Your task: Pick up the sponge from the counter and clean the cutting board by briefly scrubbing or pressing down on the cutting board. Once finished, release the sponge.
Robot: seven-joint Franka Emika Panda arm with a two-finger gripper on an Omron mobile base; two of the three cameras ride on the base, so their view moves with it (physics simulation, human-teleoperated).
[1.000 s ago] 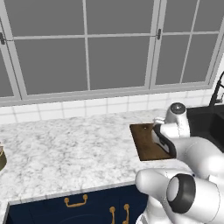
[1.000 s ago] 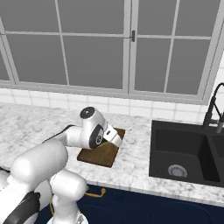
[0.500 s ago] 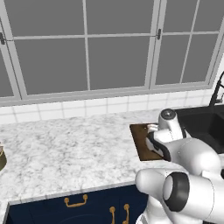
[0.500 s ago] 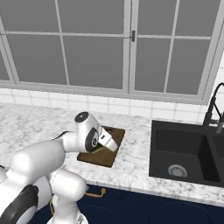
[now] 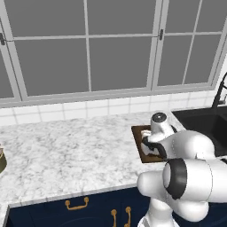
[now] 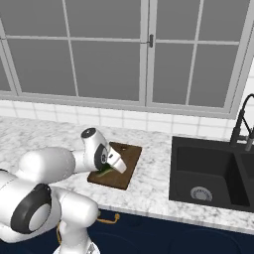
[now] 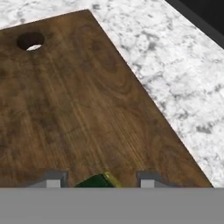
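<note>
The two-finger gripper [image 7: 100,183] is closed on the small dark green, yellow-edged sponge [image 7: 97,180], mostly cut off, above the flat dark brown wooden cutting board [image 7: 78,105].

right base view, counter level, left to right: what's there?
Bare counter → sponge under the pincer, low over the cutting board → strip of counter → black sink → faucet.
</note>
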